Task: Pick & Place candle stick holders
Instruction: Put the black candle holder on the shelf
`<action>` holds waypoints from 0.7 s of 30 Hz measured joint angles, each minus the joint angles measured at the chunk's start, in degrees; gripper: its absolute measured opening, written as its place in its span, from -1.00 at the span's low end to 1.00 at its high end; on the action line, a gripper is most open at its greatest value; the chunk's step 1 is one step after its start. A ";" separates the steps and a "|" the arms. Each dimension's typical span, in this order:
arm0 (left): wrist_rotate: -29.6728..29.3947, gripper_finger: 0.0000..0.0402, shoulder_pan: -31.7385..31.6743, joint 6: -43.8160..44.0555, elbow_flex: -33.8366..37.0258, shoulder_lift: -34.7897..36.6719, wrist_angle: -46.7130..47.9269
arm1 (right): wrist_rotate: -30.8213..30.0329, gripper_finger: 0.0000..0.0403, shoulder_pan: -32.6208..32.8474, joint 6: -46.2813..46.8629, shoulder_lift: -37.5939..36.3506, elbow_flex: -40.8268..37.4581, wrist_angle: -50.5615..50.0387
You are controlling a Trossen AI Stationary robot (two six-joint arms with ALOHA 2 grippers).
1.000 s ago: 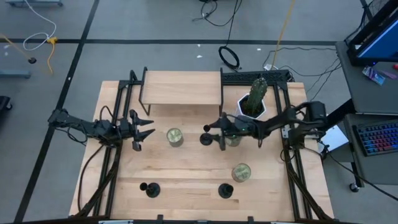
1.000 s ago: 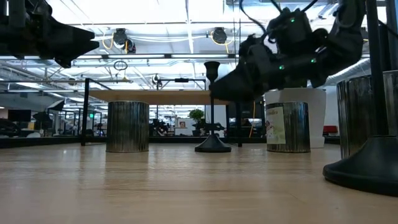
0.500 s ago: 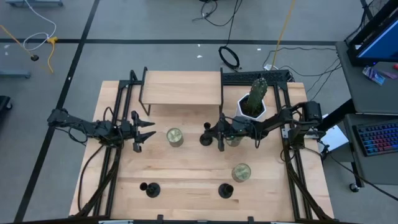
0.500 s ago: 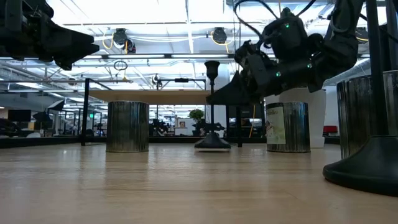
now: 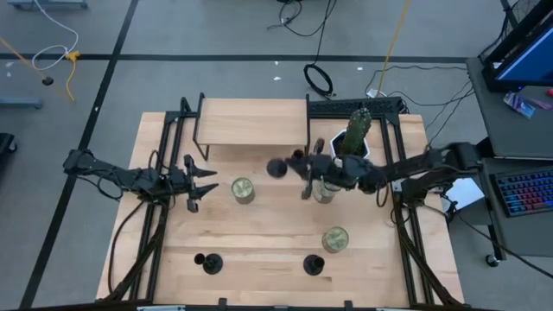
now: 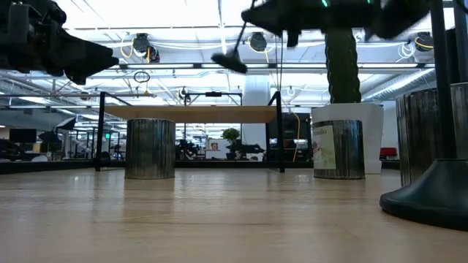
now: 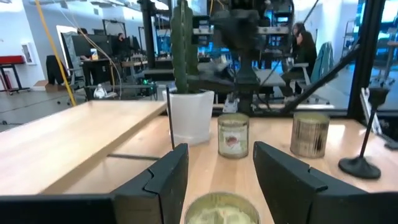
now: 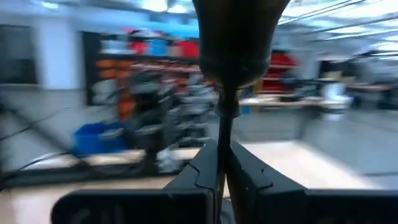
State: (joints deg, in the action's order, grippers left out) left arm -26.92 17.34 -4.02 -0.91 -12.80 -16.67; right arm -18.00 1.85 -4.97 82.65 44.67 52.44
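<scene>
While we keep the wooden table (image 5: 268,250) as base, the raised shelf (image 5: 251,121) at its rear looks like the drop spot. Right gripper (image 5: 304,167) pinches the stem of one candle stick holder (image 5: 278,167), tilted, well off the table near the shelf. Left gripper (image 5: 200,181) waits, fingers spread, beside a gold jar (image 5: 243,189). Two other holders (image 5: 207,261) sit at the front edge, w/ another jar nearby.

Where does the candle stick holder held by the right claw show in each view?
High: lifted holder, beside the shelf.
Low: tilted at the top, above the shelf.
Left wrist: cannot tell.
Right wrist: stem pinched in the right claw.
Shared landmark: the cactus pot.
</scene>
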 joint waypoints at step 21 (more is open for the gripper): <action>-0.08 -0.06 0.00 1.37 -0.02 0.04 -2.84 | -14.97 -0.95 -16.86 5.17 5.48 22.25 -28.24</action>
State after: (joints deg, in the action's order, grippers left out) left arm -27.00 17.34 -2.66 -0.93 -12.75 -19.51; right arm -32.97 -15.02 0.20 88.13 66.92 24.21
